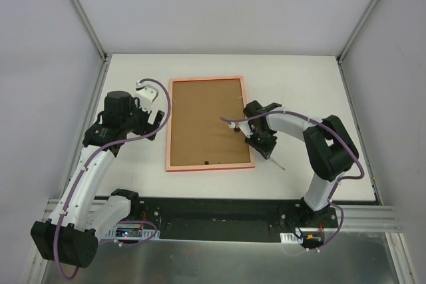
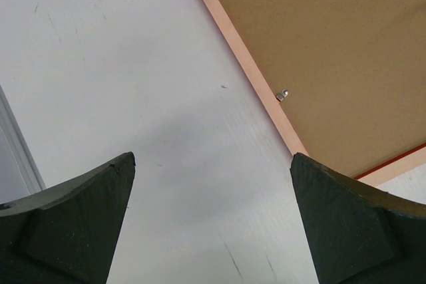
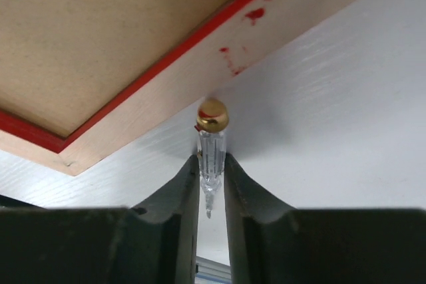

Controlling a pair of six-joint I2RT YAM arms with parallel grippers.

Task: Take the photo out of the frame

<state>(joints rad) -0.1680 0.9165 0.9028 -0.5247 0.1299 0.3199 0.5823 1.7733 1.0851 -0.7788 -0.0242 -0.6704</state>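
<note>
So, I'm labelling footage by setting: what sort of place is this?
Probably a lab robot cell: white table walled by white panels on aluminium posts, left arm and right arm bolted at its edge.

Top view high at the near side, facing down on whole table (image 1: 299, 84), wrist views low, close, each sharing frame (image 1: 210, 166) edge.

White bench (image 1: 133, 184), faint scuffs. Brown backing board (image 1: 203, 121) flat mid-bench, long sides running 12 to 6. Small metal tab (image 2: 282, 94) at board edge. Screwdriver (image 3: 210, 157), clear handle, brass cap (image 3: 212, 115), at 4 o'clock off board; thin shaft (image 1: 278, 164) pointing toward 4. Aluminium rail (image 1: 373, 217) at 6.
</note>
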